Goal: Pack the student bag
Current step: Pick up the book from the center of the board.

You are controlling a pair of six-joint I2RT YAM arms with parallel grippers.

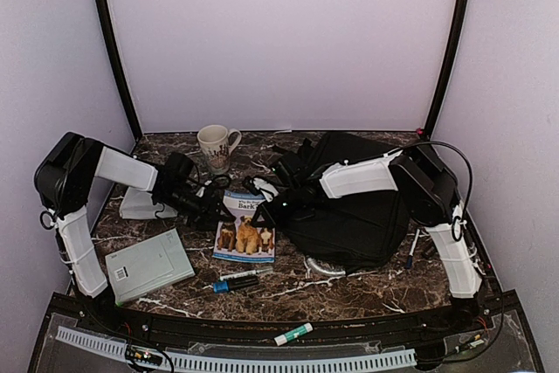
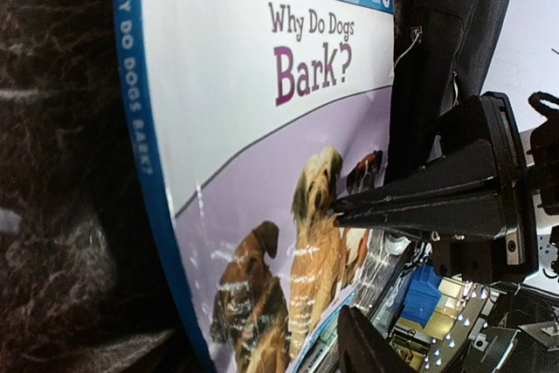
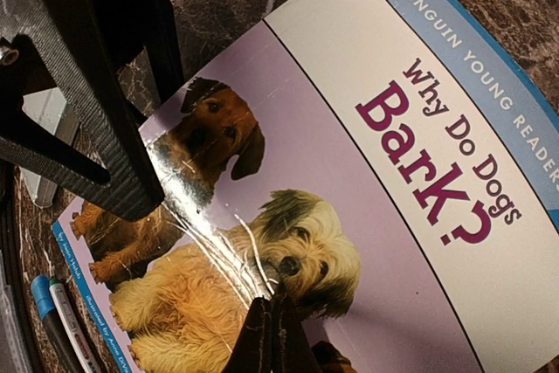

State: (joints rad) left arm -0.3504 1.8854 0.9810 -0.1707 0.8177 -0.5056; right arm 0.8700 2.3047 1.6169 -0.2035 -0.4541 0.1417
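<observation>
The student bag, a big black fabric backpack, lies at the right of the table under my right arm. Left of it lies a thin book, "Why Do Dogs Bark?", with dogs on its cover. My left gripper is open at the book's left side. One finger lies over the cover and the other below the book's edge. My right gripper is shut with nothing in it. Its tips point down at the cover over the shaggy dog's face.
A white mug stands at the back. A grey flat box lies front left and a white block sits under my left arm. Markers lie in front of the book, and another marker rests on the front ledge.
</observation>
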